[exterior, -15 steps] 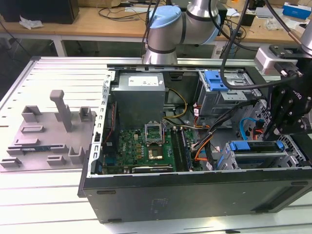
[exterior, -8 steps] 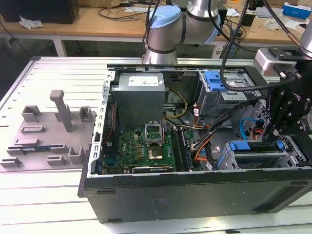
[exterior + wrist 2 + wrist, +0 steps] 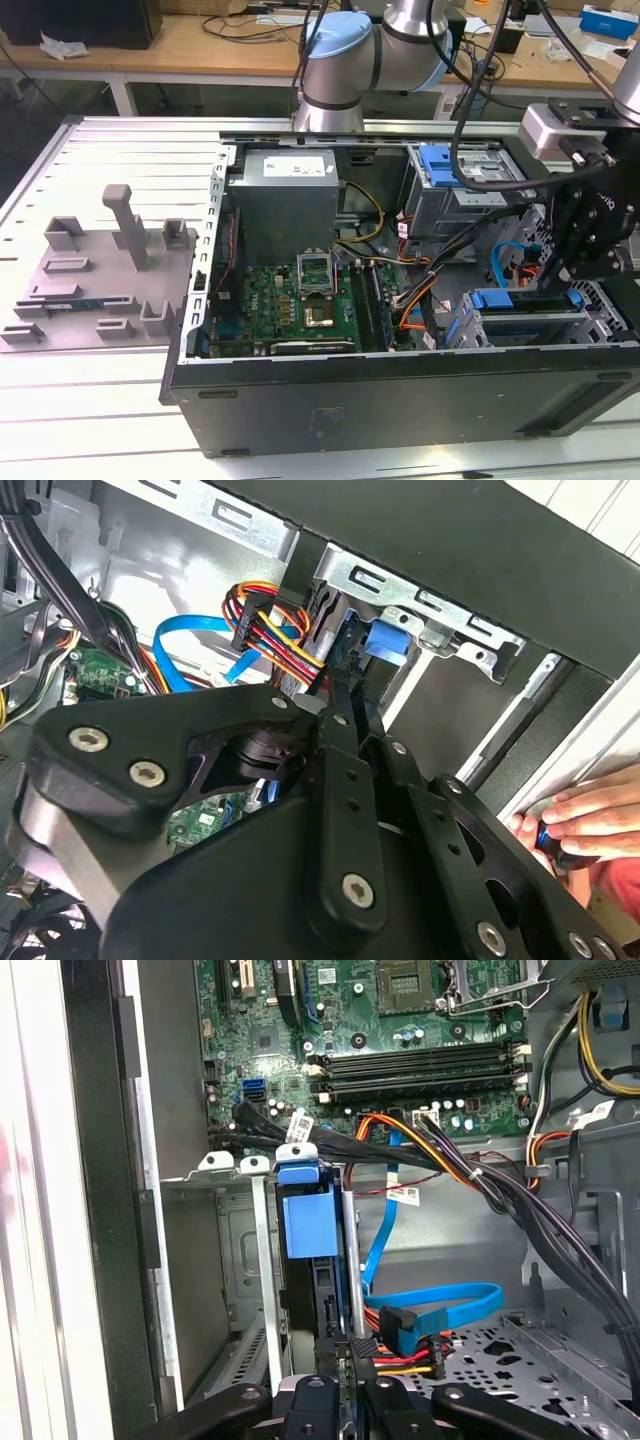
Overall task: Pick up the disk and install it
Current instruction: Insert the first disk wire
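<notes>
The disk [image 3: 308,1225] stands on edge in the metal drive bay [image 3: 225,1240] at the front corner of the open computer case, its blue carrier frame at the end away from my fingers. In the exterior view the disk [image 3: 520,300] lies in that bay at the view's right, under my gripper [image 3: 560,280]. In both wrist views my gripper [image 3: 345,1355] has its black fingers [image 3: 340,740] drawn close together on the thin edge of the disk [image 3: 385,640].
Red, yellow and black power cables [image 3: 275,630] and a blue flat cable [image 3: 440,1310] run right beside the bay. The motherboard [image 3: 300,300] and grey power supply box [image 3: 285,200] fill the case's left half in the exterior view. A person's hand [image 3: 570,820] rests outside the case wall. A grey fixture [image 3: 100,270] sits at the exterior view's left.
</notes>
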You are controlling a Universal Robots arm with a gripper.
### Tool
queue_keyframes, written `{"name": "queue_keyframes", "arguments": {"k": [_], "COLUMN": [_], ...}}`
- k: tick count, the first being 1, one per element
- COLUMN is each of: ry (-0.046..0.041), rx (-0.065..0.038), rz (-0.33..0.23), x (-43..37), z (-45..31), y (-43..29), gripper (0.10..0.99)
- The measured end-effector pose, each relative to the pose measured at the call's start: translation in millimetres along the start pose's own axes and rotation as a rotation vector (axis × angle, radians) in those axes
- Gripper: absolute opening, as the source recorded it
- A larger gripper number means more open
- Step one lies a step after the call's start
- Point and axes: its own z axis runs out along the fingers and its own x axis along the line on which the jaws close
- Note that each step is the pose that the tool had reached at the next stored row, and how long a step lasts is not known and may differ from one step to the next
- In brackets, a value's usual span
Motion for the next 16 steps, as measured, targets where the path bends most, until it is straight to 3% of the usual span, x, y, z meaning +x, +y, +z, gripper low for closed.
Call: {"name": "queue_keyframes", "arguments": {"k": [16], "ry": [0.0005], "rx": [0.000], "rz": [0.000], "x": [-0.2], "z": [7.3], "y": [0.1], "gripper": [0.165]}}
